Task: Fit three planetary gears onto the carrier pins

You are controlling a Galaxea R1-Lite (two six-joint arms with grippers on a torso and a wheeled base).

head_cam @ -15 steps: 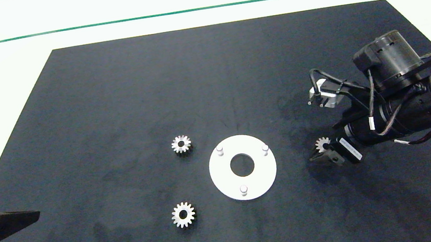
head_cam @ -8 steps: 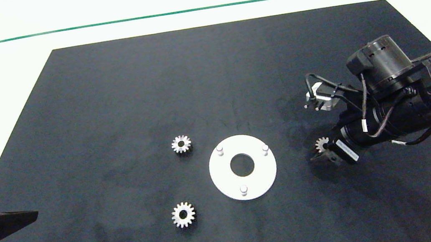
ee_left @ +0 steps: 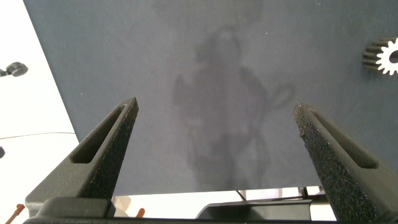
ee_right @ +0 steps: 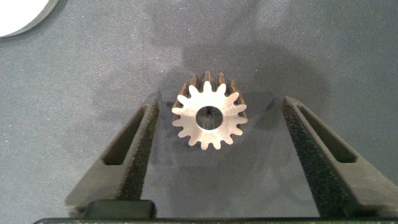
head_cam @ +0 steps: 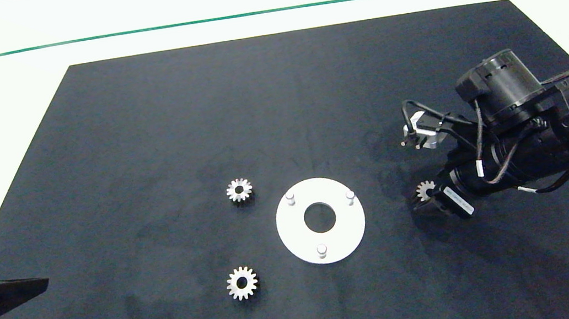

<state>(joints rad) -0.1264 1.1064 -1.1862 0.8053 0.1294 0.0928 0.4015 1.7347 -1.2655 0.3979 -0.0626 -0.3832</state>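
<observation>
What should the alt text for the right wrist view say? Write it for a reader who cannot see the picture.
A small silvery gear lies flat on the dark mat between the open fingers of the right gripper, with a gap on each side. The edge of the white disc shows in one corner.

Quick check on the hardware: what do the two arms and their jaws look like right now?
The right arm is black and cylindrical, with a round motor housing on top, looped black cables with white tags, a small silver connector block and a white label near the wrist. The right gripper has dark grey wedge-shaped jaws with rough foam-like pads and slotted sides. The left gripper looks the same.
</observation>
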